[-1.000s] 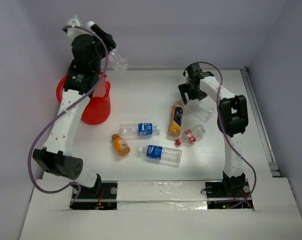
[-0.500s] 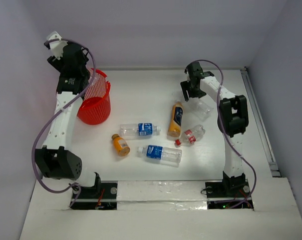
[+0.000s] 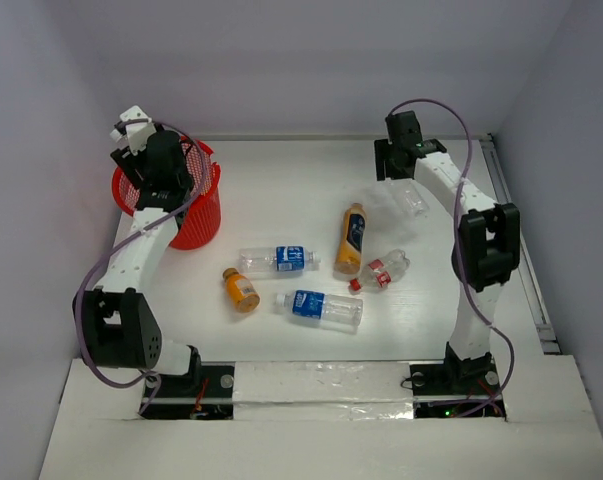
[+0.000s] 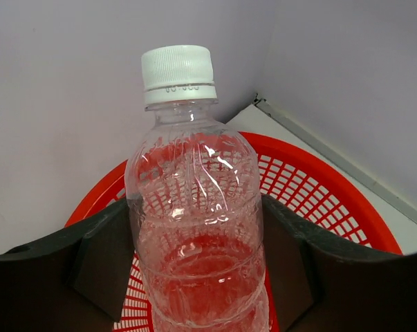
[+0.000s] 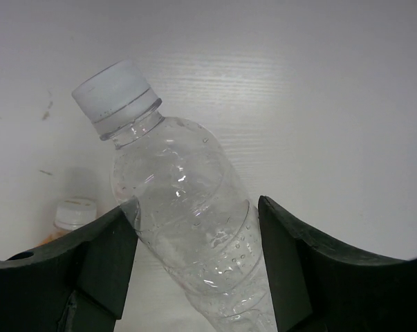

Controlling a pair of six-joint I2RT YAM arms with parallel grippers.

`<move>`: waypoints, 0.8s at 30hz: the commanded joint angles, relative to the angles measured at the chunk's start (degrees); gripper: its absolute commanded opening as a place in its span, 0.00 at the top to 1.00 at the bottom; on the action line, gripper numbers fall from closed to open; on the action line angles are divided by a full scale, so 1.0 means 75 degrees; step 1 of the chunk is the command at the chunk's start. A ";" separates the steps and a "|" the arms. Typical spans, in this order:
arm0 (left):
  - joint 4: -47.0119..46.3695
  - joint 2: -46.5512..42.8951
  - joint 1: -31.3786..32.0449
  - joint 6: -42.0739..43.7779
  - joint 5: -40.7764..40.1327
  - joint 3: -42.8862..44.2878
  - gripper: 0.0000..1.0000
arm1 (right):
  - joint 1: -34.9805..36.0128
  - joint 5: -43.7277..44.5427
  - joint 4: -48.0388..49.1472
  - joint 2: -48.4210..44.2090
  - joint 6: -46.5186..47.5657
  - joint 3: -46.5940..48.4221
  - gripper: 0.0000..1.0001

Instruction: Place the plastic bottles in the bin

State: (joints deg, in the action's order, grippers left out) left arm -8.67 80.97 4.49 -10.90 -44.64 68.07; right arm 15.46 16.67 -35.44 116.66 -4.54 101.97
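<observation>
1. The left gripper [image 4: 194, 261] pinches a bare clear bottle [image 4: 194, 207] around its body. Both fingers press against its sides, and the white cap points away from the claw.
2. That bottle hangs right over the red bin [image 4: 312, 183], whose mesh shows behind it. The bin stands at the far left of the table [image 3: 281, 180].
3. At the far right, the right gripper [image 5: 194, 259] has its fingers pressed against the sides of a second clear bottle [image 5: 187, 221], which sits tilted between them. I can't tell whether it is off the table.
4. Five more bottles lie mid-table:
   - a tall orange bottle [image 3: 351, 238]
   - a red-label bottle [image 3: 384, 269] just to its right
   - a far blue-label bottle [image 3: 278, 259]
   - a near blue-label bottle [image 3: 319, 307]
   - a small orange bottle [image 3: 241, 289] to the left
</observation>
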 commanded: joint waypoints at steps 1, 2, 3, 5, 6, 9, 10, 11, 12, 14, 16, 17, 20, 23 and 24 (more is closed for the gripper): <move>-0.1363 -0.0553 0.0010 0.0515 -0.0166 -0.0275 0.38 | 0.0001 0.0520 0.0776 -0.0905 -0.0297 -0.0154 0.35; -0.1387 -0.0565 0.0010 0.0504 -0.0095 -0.0276 0.35 | 0.0001 0.0508 0.0869 -0.1220 -0.0367 -0.0190 0.35; -0.1376 -0.0577 0.0010 0.0422 0.0022 -0.0252 0.32 | 0.0001 0.0508 0.0928 -0.1397 -0.0414 -0.0237 0.35; -0.1155 -0.0600 0.0010 0.0270 0.0338 -0.0100 0.19 | 0.0001 0.0288 0.1033 -0.1887 -0.0508 -0.0284 0.36; -0.1095 -0.0624 0.0010 0.0084 0.0443 -0.0030 0.15 | 0.0001 0.0251 0.1046 -0.2030 -0.0532 -0.0296 0.36; -0.0744 -0.0811 0.0010 -0.0304 0.0877 0.0251 0.08 | 0.0316 -0.0158 0.1303 -0.2651 -0.0567 -0.0366 0.36; -0.0708 -0.0893 0.0010 -0.0560 0.1122 0.0286 0.08 | 0.0421 -0.0334 0.1420 -0.2815 -0.0590 -0.0412 0.35; -0.0661 -0.0975 0.0010 -0.0690 0.1252 0.0287 0.07 | 0.0539 -0.0683 0.1699 -0.2979 -0.0741 -0.0482 0.35; -0.0638 -0.1196 0.0010 -0.0831 0.1381 0.0264 0.08 | 0.0818 -0.0849 0.1853 -0.3143 -0.0859 -0.0611 0.35; -0.0475 -0.1431 0.0010 -0.1229 0.1779 0.0240 0.09 | 0.1182 -0.1154 0.2192 -0.3554 -0.1174 -0.0694 0.35; -0.0287 -0.1853 0.0010 -0.1545 0.2246 0.0217 0.15 | 0.1813 -0.1553 0.2825 -0.3753 -0.1421 -0.0729 0.35; -0.0147 -0.2017 0.0010 -0.1860 0.2481 0.0135 0.17 | 0.2026 -0.1751 0.3105 -0.3754 -0.1562 -0.0741 0.35; 0.0181 -0.2790 0.0010 -0.2319 0.3547 -0.0168 0.21 | 0.2788 -0.2407 0.4543 -0.3545 -0.2485 -0.0683 0.34; 0.0731 -0.3622 0.0010 -0.2742 0.4649 -0.0567 0.28 | 0.3409 -0.2737 0.6078 -0.3089 -0.3363 -0.0659 0.34; 0.0884 -0.4076 0.0010 -0.2870 0.4907 -0.0696 0.29 | 0.3515 -0.2889 0.6398 -0.2912 -0.3612 -0.0601 0.34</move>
State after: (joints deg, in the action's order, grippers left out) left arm -5.98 55.96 4.49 -27.35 -17.87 65.14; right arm 39.72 -0.03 -3.49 91.55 -22.85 97.01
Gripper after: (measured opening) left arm 0.716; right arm 0.688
